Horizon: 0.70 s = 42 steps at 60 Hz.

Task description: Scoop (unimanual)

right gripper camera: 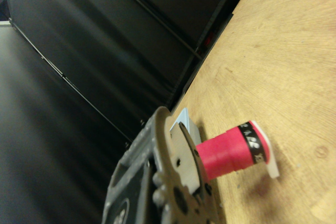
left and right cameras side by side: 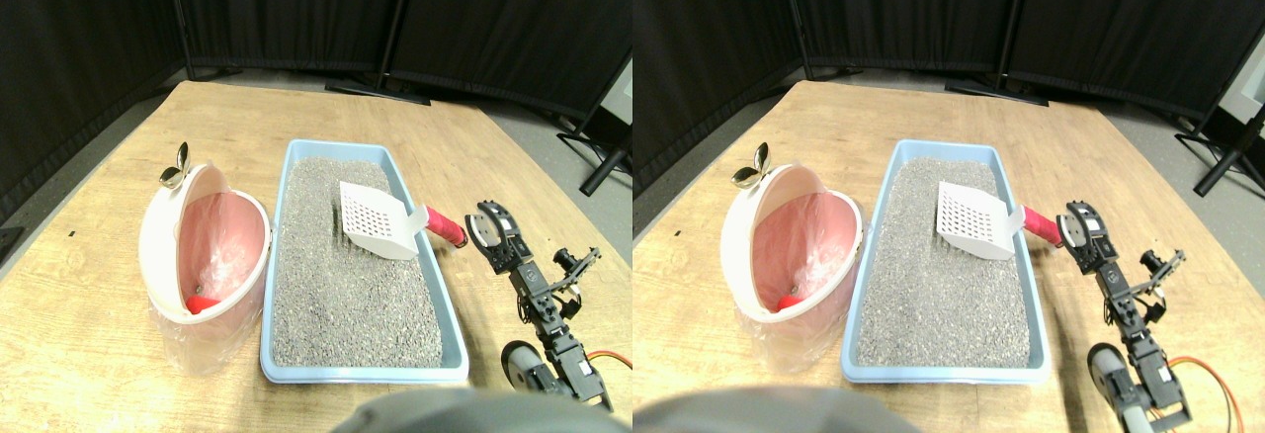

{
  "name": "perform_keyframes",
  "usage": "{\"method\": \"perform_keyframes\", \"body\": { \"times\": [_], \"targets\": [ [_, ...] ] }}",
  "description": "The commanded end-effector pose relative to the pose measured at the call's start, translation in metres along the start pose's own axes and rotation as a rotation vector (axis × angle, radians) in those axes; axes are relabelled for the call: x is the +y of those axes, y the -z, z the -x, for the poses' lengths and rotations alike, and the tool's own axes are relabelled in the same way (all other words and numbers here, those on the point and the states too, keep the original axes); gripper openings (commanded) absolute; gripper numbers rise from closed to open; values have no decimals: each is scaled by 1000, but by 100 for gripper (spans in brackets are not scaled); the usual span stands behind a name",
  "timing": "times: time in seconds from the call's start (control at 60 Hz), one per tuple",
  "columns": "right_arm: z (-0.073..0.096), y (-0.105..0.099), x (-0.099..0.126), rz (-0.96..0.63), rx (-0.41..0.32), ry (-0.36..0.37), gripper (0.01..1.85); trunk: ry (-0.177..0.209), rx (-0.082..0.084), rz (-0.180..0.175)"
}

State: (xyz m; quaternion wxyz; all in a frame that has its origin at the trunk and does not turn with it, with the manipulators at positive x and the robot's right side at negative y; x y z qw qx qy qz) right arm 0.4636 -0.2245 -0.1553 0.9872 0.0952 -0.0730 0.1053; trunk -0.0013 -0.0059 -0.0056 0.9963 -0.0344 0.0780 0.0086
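A white slotted scoop (left and right cameras side by side: 376,220) lies on grey litter (left and right cameras side by side: 346,295) in a light blue tray (left and right cameras side by side: 450,304). Its red wrapped handle (left and right cameras side by side: 445,226) sticks out over the tray's right rim. My right gripper (left and right cameras side by side: 489,227) is just right of the handle's end, at about the same height. It is open and holds nothing. In the wrist view the red handle (right gripper camera: 226,153) shows side-on beside the dark jaw, above the wooden table (right gripper camera: 283,51). A white and pink bin (left and right cameras side by side: 158,245), lined with clear plastic, stands left of the tray with a small red piece (left and right cameras side by side: 202,303) inside.
The tray and bin stand on a wooden tabletop (left and right cameras side by side: 89,295). Black curtain panels surround it, with stand feet (left and right cameras side by side: 593,156) at the back right. A metal ornament (left and right cameras side by side: 178,166) tops the bin's rim. An orange cable (left and right cameras side by side: 613,357) runs by my arm.
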Motion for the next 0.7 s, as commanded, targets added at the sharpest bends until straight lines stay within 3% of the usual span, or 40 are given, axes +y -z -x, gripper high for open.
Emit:
{"method": "perform_keyframes", "body": {
  "times": [0.017,0.35,0.383,0.7],
  "targets": [
    [3,-3,0,13,-63,-17,5,19,1,14],
    [33,-4,-5,89,-73,16,5,49,11,-5],
    [35,-3,-5,88,-69,20,5,62,19,-12],
    [51,0,-4,94,-36,64,5,71,32,-18]
  ]
}}
